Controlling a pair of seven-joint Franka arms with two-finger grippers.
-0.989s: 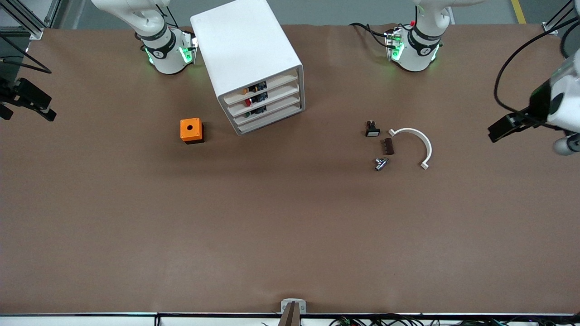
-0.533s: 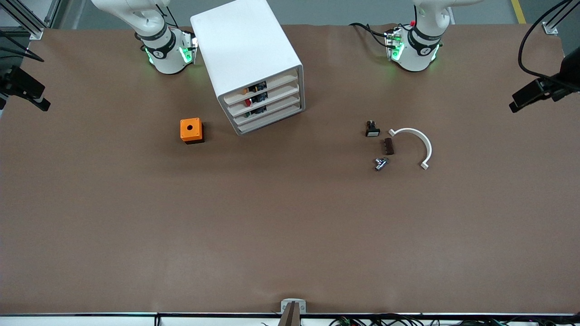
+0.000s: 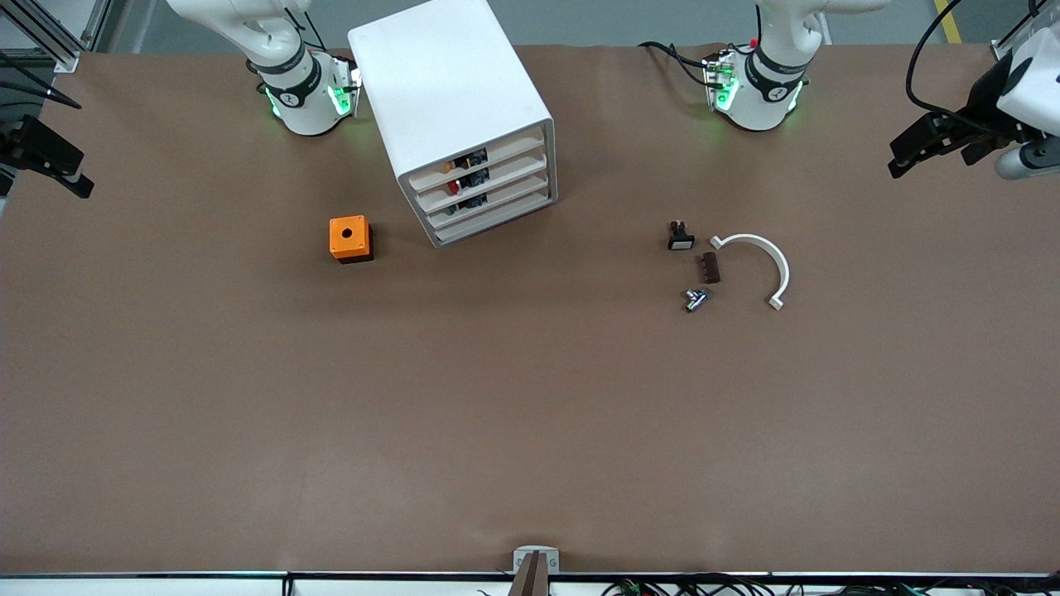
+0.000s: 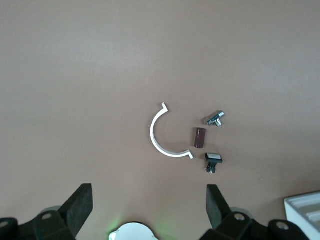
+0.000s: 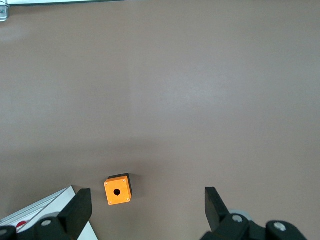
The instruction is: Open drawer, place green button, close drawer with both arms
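- All four fronts of the cabinet (image 3: 464, 108) sit flush, so I read the drawer (image 3: 495, 201), third down, as shut.
- The button (image 3: 452, 210) shows as a small green fleck in that third slot, so I judge it's already stowed. The red cap (image 3: 453, 184) sits one level up.
- Left gripper (image 3: 913, 146) is up over the table edge at the left arm's end, jaws spread wide with nothing between them. Its wrist view shows fingers (image 4: 80, 205) well apart.
- Right gripper (image 3: 51, 157) is parked over the table edge at the right arm's end, also spread and empty. Wrist view confirms.
- Both are pulled well clear of the cabinet, I'd say to keep the workspace unobstructed. Looks like a done or rest pose.
- Loose parts near the left arm's end aren't task items: the white-faced button (image 3: 681, 237), brown block (image 3: 710, 267), metal fitting (image 3: 696, 299) and white curved clip (image 3: 758, 261).
- Orange box (image 3: 350, 238) stands beside the cabinet, toward the right arm's end.
- Hard to tell: drawer contents are mostly hidden behind the fronts, so I can't confirm the button's body or how it lies. The right arm is cropped at the frame edge.
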